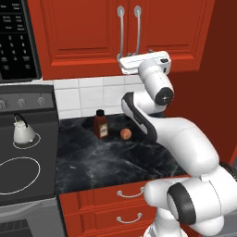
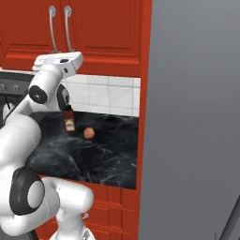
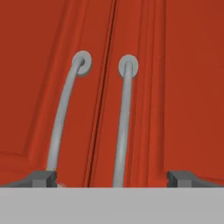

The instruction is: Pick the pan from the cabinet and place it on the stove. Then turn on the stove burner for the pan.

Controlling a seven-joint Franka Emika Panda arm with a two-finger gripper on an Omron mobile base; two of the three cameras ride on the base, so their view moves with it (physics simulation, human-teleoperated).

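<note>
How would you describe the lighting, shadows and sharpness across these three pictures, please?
Left base view: flat, even rendered light, faint shadows under the brown bottle and the peach-coloured fruit; no glare on the stove. Right base view: a plain grey panel on the right lacks texture. Hand view: the cabinet doors and silver handles look soft, slightly blurred, close up.

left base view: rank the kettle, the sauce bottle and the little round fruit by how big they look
1. kettle, largest
2. sauce bottle, a bit smaller, though it stands about as far back, so the gap is modest
3. round fruit, clearly smallest
</note>
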